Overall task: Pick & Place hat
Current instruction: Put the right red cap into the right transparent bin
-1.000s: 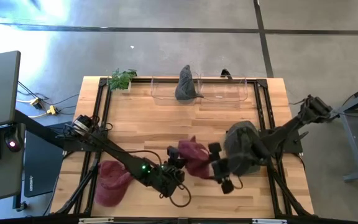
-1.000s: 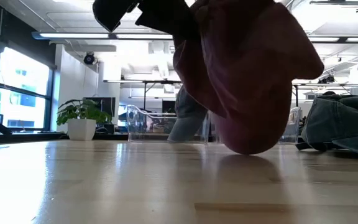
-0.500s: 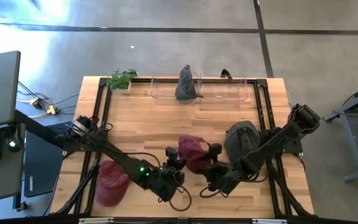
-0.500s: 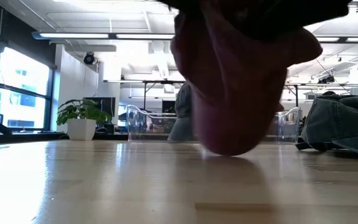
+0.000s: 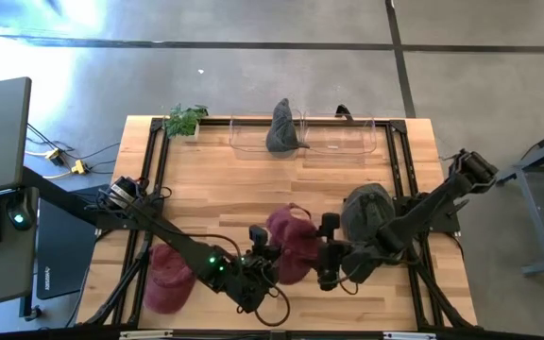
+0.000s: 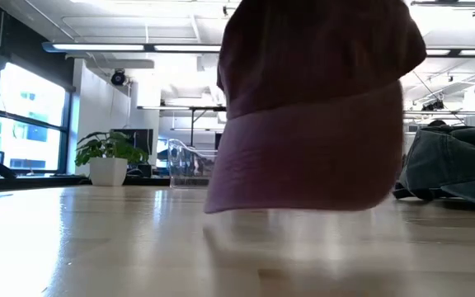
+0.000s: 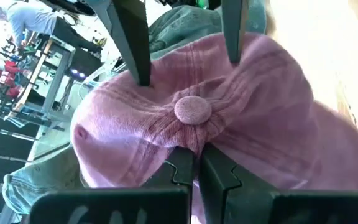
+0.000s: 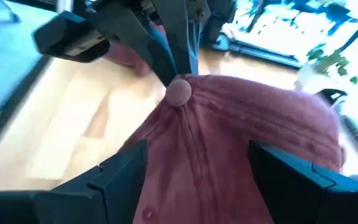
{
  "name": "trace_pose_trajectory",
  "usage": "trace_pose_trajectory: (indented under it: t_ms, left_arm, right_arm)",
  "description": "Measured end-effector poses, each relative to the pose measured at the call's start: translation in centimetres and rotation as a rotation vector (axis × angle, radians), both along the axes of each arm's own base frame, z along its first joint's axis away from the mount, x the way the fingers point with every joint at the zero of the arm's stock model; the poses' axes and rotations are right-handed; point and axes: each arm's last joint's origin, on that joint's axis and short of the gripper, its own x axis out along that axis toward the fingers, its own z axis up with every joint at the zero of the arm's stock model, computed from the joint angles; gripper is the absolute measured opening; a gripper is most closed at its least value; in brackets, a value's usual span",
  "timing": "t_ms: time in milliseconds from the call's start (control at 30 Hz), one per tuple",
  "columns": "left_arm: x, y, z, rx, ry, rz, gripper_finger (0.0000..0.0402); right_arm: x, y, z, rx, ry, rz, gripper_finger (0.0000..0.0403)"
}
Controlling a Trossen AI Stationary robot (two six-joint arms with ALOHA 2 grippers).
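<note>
No lettering reads on the maroon cap (image 5: 286, 247), pinched at its crown by the left hand (image 7: 196, 163) mid-tabletop (image 5: 225, 189), the right hand (image 8: 185, 168) spread wide around it.

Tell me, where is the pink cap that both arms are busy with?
From above, the pink cap sits near the table's front middle, between the left end effector, shut on its crown, and the open right end effector, beside a grey cap.

I can read no text, no label, no brand, no number, no sign, not on the cap (image 5: 286, 247), not on the table (image 5: 215, 184), not in the room behind it
</note>
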Motion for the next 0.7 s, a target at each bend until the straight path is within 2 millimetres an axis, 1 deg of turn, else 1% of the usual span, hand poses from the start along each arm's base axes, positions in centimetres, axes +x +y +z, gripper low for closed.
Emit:
trace_pose_trajectory:
  t_ms: [200, 300, 367, 433, 467, 533, 667, 700]
  left_arm:
    - [0.0, 0.0, 0.0, -0.004, -0.006, 0.001, 0.0002]
    - [0.0, 0.0, 0.0, -0.004, -0.006, 0.001, 0.0002]
    - [0.0, 0.0, 0.0, -0.003, -0.005, 0.001, 0.0002]
    - [0.0, 0.0, 0.0, -0.003, -0.005, 0.001, 0.0002]
    - [0.0, 0.0, 0.0, -0.003, -0.006, 0.002, 0.0002]
    - [0.0, 0.0, 0.0, -0.001, -0.006, 0.004, 0.0002]
    - [-0.1, 0.1, -0.1, 0.006, 0.008, 0.003, 0.0003]
    - [-0.1, 0.0, -0.1, 0.003, 0.014, 0.000, 0.0004]
  right_arm:
    - [1.6, 0.4, -1.3, -0.076, -0.016, 0.030, 0.0275]
    - [2.1, 0.1, -1.4, -0.087, -0.011, 0.065, 0.0273]
    - [2.5, -0.4, -1.4, -0.052, 0.000, 0.101, 0.0258]
    - [2.9, -0.9, -1.4, -0.024, 0.011, 0.113, 0.0228]
    - [3.0, -1.1, -1.4, -0.006, 0.014, 0.111, 0.0206]
    - [3.3, -1.6, -1.5, 0.021, 0.020, 0.103, 0.0153]
    - [3.1, -1.8, -1.4, 0.008, 0.051, 0.145, 0.0030]
    - [2.9, -1.8, -1.3, 0.010, 0.061, 0.165, 0.0016]
